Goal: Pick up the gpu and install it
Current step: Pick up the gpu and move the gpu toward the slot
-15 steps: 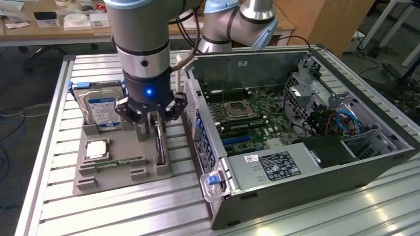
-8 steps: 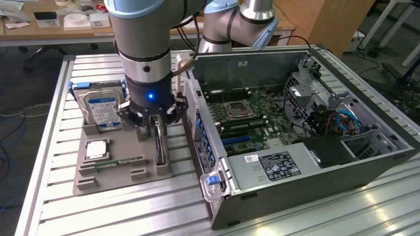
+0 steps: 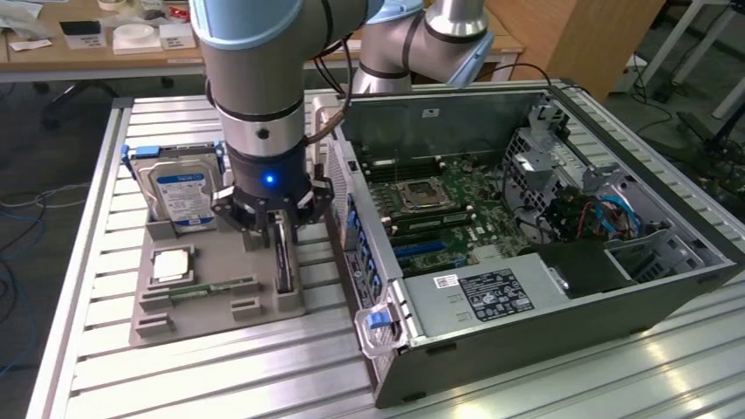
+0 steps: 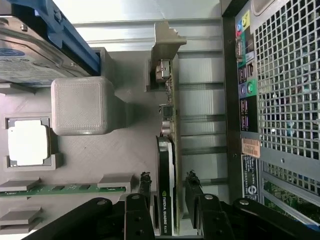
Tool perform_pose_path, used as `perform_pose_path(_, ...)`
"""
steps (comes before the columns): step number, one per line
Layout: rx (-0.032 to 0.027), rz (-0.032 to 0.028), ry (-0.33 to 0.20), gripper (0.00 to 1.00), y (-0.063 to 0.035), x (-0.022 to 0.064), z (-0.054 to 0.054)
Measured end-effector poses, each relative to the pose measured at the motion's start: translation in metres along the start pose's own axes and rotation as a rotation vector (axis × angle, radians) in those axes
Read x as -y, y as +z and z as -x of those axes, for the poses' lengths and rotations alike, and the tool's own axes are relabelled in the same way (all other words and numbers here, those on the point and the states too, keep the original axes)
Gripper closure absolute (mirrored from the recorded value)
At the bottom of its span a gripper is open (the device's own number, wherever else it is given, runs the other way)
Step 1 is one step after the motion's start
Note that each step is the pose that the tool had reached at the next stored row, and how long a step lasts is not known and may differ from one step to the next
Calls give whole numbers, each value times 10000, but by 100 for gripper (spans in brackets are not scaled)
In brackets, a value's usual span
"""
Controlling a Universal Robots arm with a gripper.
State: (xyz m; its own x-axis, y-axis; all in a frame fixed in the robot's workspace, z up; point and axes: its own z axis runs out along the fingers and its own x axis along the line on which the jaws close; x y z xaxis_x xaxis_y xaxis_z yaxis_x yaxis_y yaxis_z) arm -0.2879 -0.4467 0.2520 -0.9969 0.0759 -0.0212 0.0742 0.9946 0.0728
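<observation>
Legend: white lettering reading "NVIDIA QUADRO" runs along the dark edge of the gpu; I cannot make out the characters that follow. The blue label on the hard drive, the white label on the power supply and the orange sticker on the case carry print too fine for me to read.

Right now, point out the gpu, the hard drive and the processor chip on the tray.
gpu (image 4: 166, 167), wrist view, on its dark shroud edge.
hard drive (image 3: 184, 196), exterior view, on its blue label.
processor chip (image 4: 27, 142), wrist view, on its silver lid.
</observation>
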Motion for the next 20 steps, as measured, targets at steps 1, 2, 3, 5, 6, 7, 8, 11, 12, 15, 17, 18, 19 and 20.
perform_pose_path(1,-1,0,-1,58,17,-1,0)
perform_pose_path(2,0,0,-1,58,34,-1,0)
perform_pose_path(3,-1,-1,-1,58,49,0,0)
perform_pose_path(5,0,0,0,58,80,0,-1)
perform_pose_path(6,0,-1,0,58,92,0,-1)
perform_pose_path(7,0,-1,0,58,101,0,-1)
perform_pose_path(8,-1,-1,0,58,106,1,-2)
perform_pose_path(11,-2,-2,0,58,105,1,-2)
perform_pose_path(12,-1,-2,0,58,106,1,-2)
perform_pose_path(15,1,8,1,58,134,2,-2)
perform_pose_path(17,0,7,1,58,154,4,-3)
perform_pose_path(18,-1,7,1,58,162,4,-3)
perform_pose_path(19,-2,6,0,58,163,5,-3)
perform_pose_path(20,-2,6,1,58,163,5,-3)
